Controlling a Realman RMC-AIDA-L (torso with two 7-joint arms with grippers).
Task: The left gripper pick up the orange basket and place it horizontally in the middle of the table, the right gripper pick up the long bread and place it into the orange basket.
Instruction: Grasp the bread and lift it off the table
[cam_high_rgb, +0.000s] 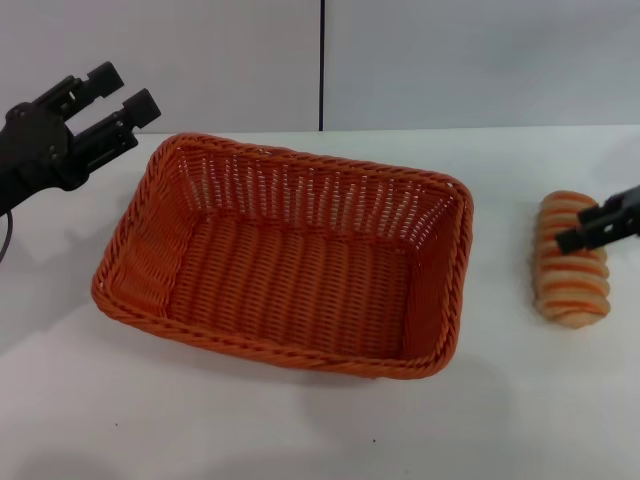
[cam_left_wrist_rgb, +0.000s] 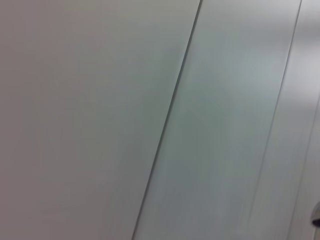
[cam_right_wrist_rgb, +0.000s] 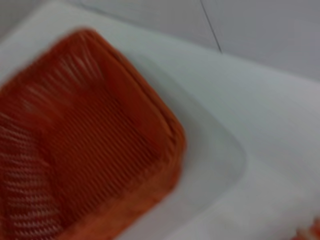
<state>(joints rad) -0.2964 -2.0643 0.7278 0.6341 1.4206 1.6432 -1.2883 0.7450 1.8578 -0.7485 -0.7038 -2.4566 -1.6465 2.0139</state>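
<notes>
The orange basket (cam_high_rgb: 283, 352) lies lengthwise across the middle of the white table (cam_high_rgb: 520, 410) with nothing inside it. My left gripper (cam_high_rgb: 128, 88) hangs open in the air beyond the basket's far left corner, holding nothing. To the right of the basket, the striped long bread (cam_high_rgb: 572, 285) lies on the table. My right gripper (cam_high_rgb: 578, 226) comes in from the right edge, its slim fingers apart over the far end of the bread. The right wrist view shows the basket (cam_right_wrist_rgb: 90, 150), blurred, and a sliver of the bread (cam_right_wrist_rgb: 311, 233) in a corner.
A grey panelled wall (cam_high_rgb: 450, 60) stands behind the table, with a dark vertical seam (cam_high_rgb: 322, 65). The left wrist view shows only this wall (cam_left_wrist_rgb: 100, 120). Bare tabletop lies in front of the basket and between it and the bread.
</notes>
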